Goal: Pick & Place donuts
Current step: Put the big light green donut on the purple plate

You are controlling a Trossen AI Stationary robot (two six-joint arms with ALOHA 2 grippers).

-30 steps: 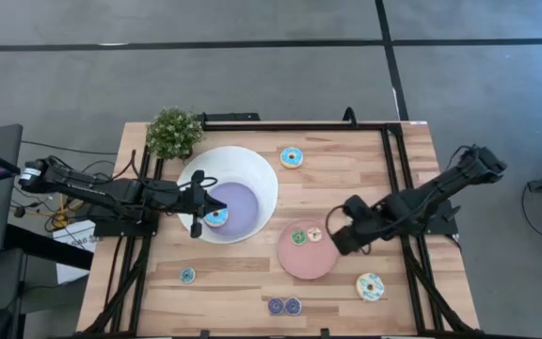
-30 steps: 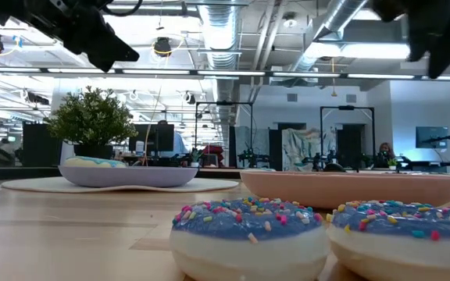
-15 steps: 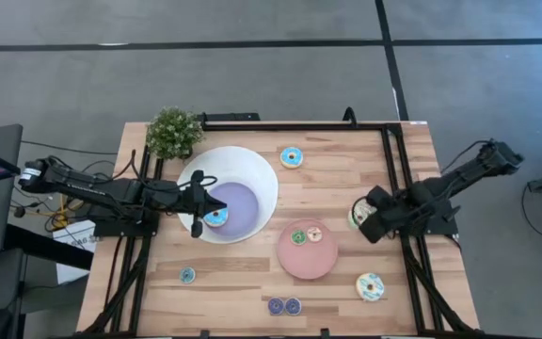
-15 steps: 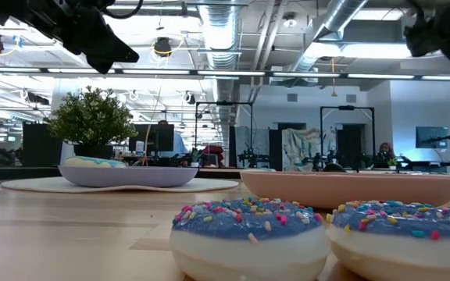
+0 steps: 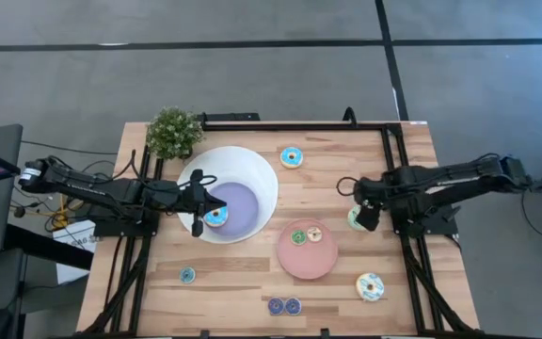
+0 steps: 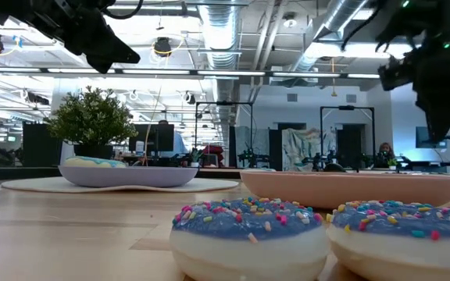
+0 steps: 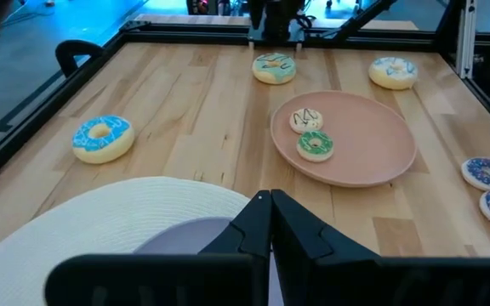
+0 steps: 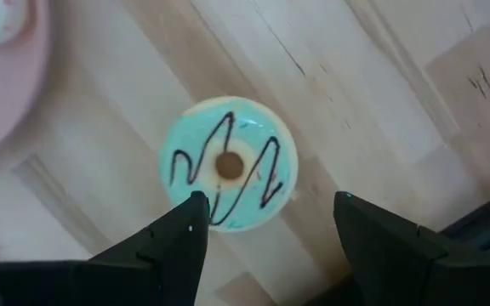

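Count from the high view: nine donuts. One blue-iced donut (image 5: 216,217) lies in the lavender bowl (image 5: 252,179); two small ones, a green (image 5: 298,237) and a cream (image 5: 314,234), lie on the pink plate (image 5: 301,264). Six rest on the bare table (image 5: 346,179): a blue donut (image 5: 292,157) near the far edge, a small blue one (image 5: 187,275) toward the left front, a dark-blue pair (image 5: 283,306) touching at the front edge, a white donut (image 5: 371,286) at the right front, and a pale-green donut (image 8: 228,166) with a dark zigzag, right of the plate.

The right gripper (image 8: 266,217) hangs directly above that zigzag donut, fingers spread wide, holding nothing. The left gripper (image 5: 199,204) is over the bowl beside the blue donut, fingertips together and empty.

One potted plant (image 5: 173,132) stands at the far-left corner, just beside the white mat under the bowl.
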